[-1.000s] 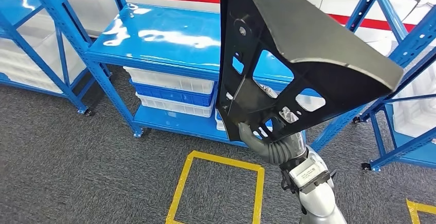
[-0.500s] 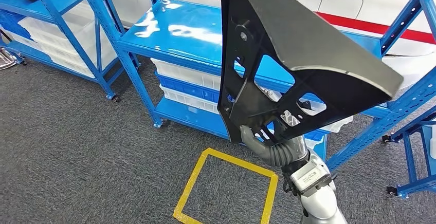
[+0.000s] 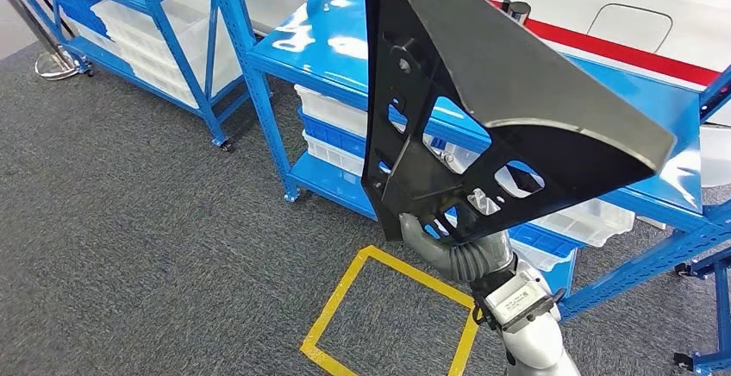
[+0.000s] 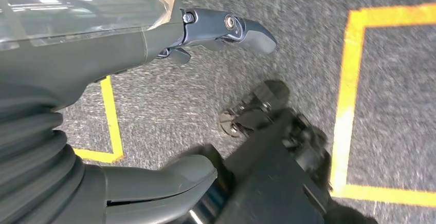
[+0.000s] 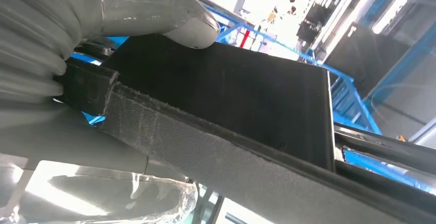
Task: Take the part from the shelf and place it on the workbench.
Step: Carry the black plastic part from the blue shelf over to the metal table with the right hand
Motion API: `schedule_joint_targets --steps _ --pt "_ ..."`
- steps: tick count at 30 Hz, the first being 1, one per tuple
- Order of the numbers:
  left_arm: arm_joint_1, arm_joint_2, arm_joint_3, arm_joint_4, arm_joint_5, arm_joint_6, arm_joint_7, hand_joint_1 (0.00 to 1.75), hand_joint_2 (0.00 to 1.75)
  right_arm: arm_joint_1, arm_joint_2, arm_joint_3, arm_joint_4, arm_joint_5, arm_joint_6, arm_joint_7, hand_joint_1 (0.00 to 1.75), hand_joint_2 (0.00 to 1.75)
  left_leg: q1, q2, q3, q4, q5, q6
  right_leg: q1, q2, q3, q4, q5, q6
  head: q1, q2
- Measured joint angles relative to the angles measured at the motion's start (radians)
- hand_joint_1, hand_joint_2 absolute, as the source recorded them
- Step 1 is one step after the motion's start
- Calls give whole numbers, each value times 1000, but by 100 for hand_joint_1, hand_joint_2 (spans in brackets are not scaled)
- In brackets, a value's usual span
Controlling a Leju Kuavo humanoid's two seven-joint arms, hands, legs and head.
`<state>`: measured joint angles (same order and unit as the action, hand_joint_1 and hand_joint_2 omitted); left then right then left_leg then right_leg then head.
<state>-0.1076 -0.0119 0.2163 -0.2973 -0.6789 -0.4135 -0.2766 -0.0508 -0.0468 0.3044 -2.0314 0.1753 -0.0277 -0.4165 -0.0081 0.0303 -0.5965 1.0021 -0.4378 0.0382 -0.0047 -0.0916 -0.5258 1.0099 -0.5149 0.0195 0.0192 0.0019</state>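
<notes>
Grey fingers [image 5: 190, 29] of the right hand [image 3: 431, 236] are clamped on the lower edge of the black part [image 3: 483, 100], thumb pressed flat on its face, holding it upright above the wrist. Behind it the blue shelf [image 3: 345, 44] has slid rightward across the head view over the last second, so the robot is likely turning away to carry the part towards the workbench. Fingers [image 4: 236, 29] of the left hand [image 4: 169, 106] hang apart above the grey carpet [image 4: 308, 44], holding nothing.

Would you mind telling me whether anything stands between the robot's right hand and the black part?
Nothing does: the right hand already grips the black part at its lower edge, holding it upright in front of the blue shelf. The workbench cannot be seen, so the way there cannot be judged.
</notes>
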Motion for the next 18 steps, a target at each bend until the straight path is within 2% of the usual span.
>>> schedule_joint_targets --steps 1,3,5,6,7,8,9,10,11,12,14,15,16,18 --pt "-1 0 0 0 0 0 0 0 175 0 -1 0 -1 1 0 0 175 175 3 -10 2 -7 6 7 -1 21 -10 24 -15 1 0 0" --pt "-3 1 0 0 -1 3 2 0 175 4 -3 1 -3 2 0 1 175 175 5 -31 2 -13 14 16 -4 70 -62 137 -69 -5 3 0" --pt "-3 1 0 0 -1 7 5 0 175 10 -7 2 -3 1 4 2 175 175 5 -57 -2 -12 16 18 -6 84 -125 264 -114 -7 5 0" --pt "-1 0 0 0 1 7 7 0 175 11 -9 2 -3 -2 9 3 175 175 5 -71 -3 -12 18 17 -7 85 -136 285 -114 -1 6 0" --pt "1 -2 0 0 4 6 9 0 175 11 -11 3 -2 -7 16 3 175 175 6 -85 -4 -11 19 16 -8 87 -128 264 -97 8 6 0" --pt "3 -4 1 1 6 6 11 0 175 8 -13 5 0 -15 26 3 175 175 7 -99 -4 -9 20 14 -11 95 -100 204 -68 19 6 0" --pt "5 -7 1 1 9 6 12 0 175 3 -15 7 3 -26 37 2 175 175 7 -113 -6 -5 20 10 -17 113 -67 129 -38 29 6 0" --pt "5 -10 1 1 10 6 14 0 175 -3 -15 10 6 -36 47 2 175 175 6 -126 -10 0 19 5 -20 128 -39 66 -14 32 6 0" --pt "6 -12 2 1 11 6 15 0 175 -10 -15 15 9 -45 56 1 175 175 5 -137 -16 6 19 -1 -23 139 -21 24 1 29 6 0" --pt "8 -14 2 2 11 6 15 0 175 -14 -15 19 12 -51 61 1 175 175 4 -147 -21 8 20 -7 -23 142 -15 8 7 23 5 0" --pt "14 -17 2 5 10 6 15 0 175 -20 -14 28 18 -55 70 2 175 175 7 -161 -29 9 25 -19 -21 124 -15 8 13 6 4 0" --pt "19 -18 1 7 8 6 14 0 175 -21 -12 33 20 -54 75 3 175 175 8 -150 -34 14 21 -24 -22 115 -15 7 16 0 3 0" --pt "22 -19 1 9 5 5 13 0 175 -20 -9 39 21 -51 81 4 175 175 9 -128 -44 34 7 -28 -23 105 -14 6 18 -7 0 0" --pt "22 -23 0 11 0 2 12 0 175 -11 -3 51 19 -39 90 6 175 175 10 -67 -89 132 -51 -36 -19 84 -14 4 19 -17 -6 0"
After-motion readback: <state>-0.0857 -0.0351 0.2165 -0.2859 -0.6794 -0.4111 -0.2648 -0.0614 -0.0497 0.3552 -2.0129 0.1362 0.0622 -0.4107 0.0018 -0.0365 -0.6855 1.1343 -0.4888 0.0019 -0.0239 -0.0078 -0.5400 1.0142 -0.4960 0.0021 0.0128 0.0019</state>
